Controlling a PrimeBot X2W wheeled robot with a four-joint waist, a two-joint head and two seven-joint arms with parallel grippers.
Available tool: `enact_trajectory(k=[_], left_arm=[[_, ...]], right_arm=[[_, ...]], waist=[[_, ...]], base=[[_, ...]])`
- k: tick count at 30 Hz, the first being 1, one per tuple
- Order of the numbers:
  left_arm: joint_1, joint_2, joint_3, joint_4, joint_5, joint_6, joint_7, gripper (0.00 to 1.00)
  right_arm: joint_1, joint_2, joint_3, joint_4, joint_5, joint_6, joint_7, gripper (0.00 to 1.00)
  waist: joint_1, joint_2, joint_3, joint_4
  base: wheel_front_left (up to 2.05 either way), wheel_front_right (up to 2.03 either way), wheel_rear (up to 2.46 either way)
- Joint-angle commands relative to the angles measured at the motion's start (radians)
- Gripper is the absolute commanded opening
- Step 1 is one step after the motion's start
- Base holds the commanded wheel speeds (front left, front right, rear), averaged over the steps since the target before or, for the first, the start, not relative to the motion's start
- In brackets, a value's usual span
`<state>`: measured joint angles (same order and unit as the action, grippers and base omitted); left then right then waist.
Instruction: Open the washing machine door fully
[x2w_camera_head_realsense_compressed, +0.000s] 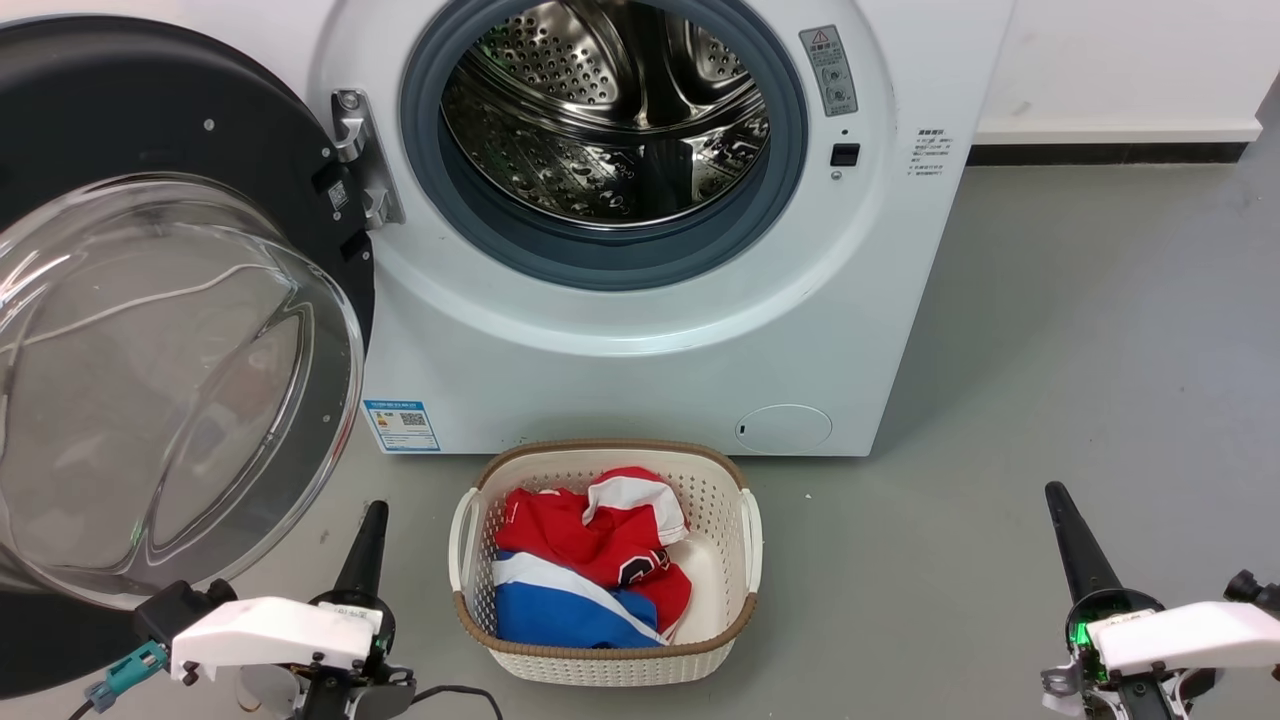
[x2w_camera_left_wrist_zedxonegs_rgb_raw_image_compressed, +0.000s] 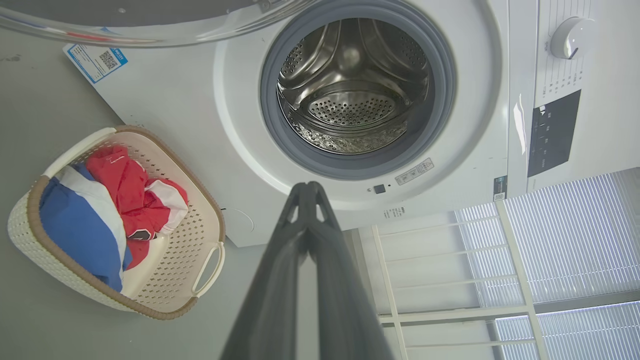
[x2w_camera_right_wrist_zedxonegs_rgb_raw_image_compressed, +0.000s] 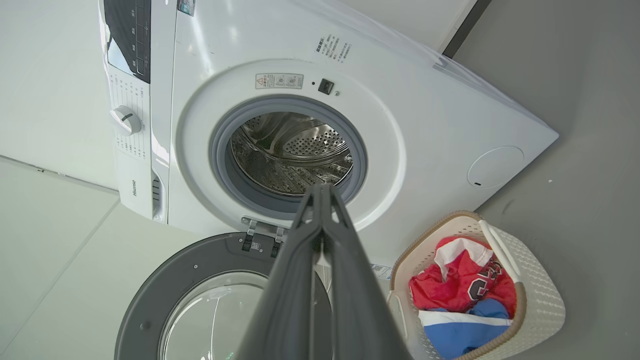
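Head view: the washing machine door (x2w_camera_head_realsense_compressed: 170, 330) stands swung wide at the left of the washing machine (x2w_camera_head_realsense_compressed: 620, 350), drum exposed. The left gripper (x2w_camera_head_realsense_compressed: 372, 515) and right gripper (x2w_camera_head_realsense_compressed: 1058, 500) both have jaws pressed together, empty. Risk: the left gripper sits near the door's glass, so a careless leftward sweep could strike it or overstrain the door.

Bright, even light; sharp frames.

Logged white washing machine (x2w_camera_head_realsense_compressed: 900, 250), grey ring (x2w_camera_head_realsense_compressed: 600, 258), perforated steel drum (x2w_camera_head_realsense_compressed: 560, 160) | noted black washing machine door (x2w_camera_head_realsense_compressed: 130, 110), clear window (x2w_camera_head_realsense_compressed: 150, 380) | saw cream perforated basket (x2w_camera_head_realsense_compressed: 715, 500), brown rim (x2w_camera_head_realsense_compressed: 610, 446), red-white-blue clothes (x2w_camera_head_realsense_compressed: 580, 560)
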<state>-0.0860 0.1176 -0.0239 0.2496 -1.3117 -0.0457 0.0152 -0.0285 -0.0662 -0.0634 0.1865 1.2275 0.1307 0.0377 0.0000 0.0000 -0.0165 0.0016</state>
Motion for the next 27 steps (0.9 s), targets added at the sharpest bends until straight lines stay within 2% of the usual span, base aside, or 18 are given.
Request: enact_trajectory(k=[1, 27], left_arm=[[-0.02, -0.002, 0.013, -0.008, -0.02, -0.009, 0.007, 0.0], [-0.026, -0.041, 0.087, -0.007, -0.186, -0.055, 0.06, 0.0]], right_arm=[[-0.027, -0.005, -0.003, -0.003, 0.03, 0.0, 0.006, 0.0], [-0.061, -0.002, -0.019, 0.033, 0.248, 0.0, 0.039, 0.0]], waist=[[0.0, 0.0, 0.001, 0.0], [0.0, 0.0, 0.011, -0.001]], base=[[0.0, 0.0, 0.0], [0.0, 0.0, 0.0]])
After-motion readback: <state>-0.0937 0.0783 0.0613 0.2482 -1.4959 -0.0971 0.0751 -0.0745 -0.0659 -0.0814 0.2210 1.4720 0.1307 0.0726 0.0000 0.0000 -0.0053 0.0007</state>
